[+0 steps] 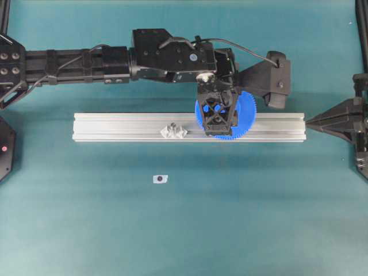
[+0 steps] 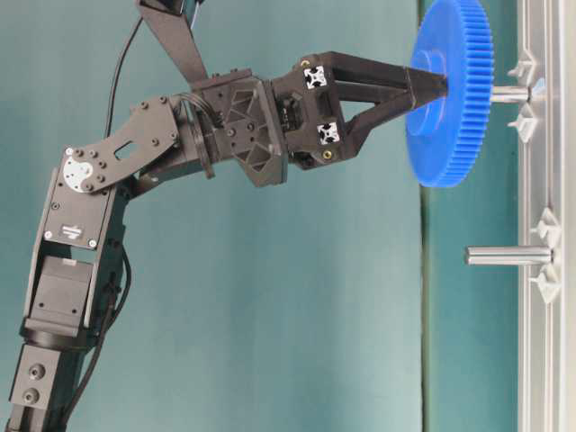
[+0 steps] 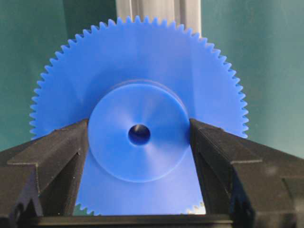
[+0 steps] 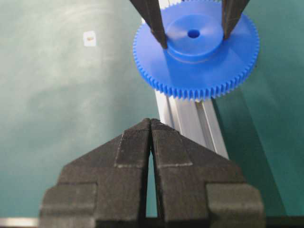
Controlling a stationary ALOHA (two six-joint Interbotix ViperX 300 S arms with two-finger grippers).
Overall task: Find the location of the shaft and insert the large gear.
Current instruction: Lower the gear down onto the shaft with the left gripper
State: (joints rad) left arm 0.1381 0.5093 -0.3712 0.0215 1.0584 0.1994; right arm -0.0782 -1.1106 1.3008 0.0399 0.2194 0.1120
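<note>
My left gripper (image 1: pixel 218 118) is shut on the raised hub of the large gear (image 1: pixel 248 112), a big bright-blue toothed disc held over the aluminium rail (image 1: pixel 115 126). In the left wrist view both black fingers (image 3: pixel 71 142) press the sides of the hub around the centre hole. From table level the gear (image 2: pixel 450 117) sits on the shaft (image 2: pixel 508 93), a pale metal pin between clear mounts, with a short length of pin bare between gear and rail. My right gripper (image 4: pixel 151 122) is shut and empty, off the rail's right end (image 1: pixel 307 121).
A second metal pin (image 2: pixel 508 256) with clear mounts (image 1: pixel 174 131) stands on the rail left of the gear. A small white tag with a dark dot (image 1: pixel 160 179) lies on the teal table in front of the rail. The left arm (image 1: pixel 86 60) stretches along behind the rail.
</note>
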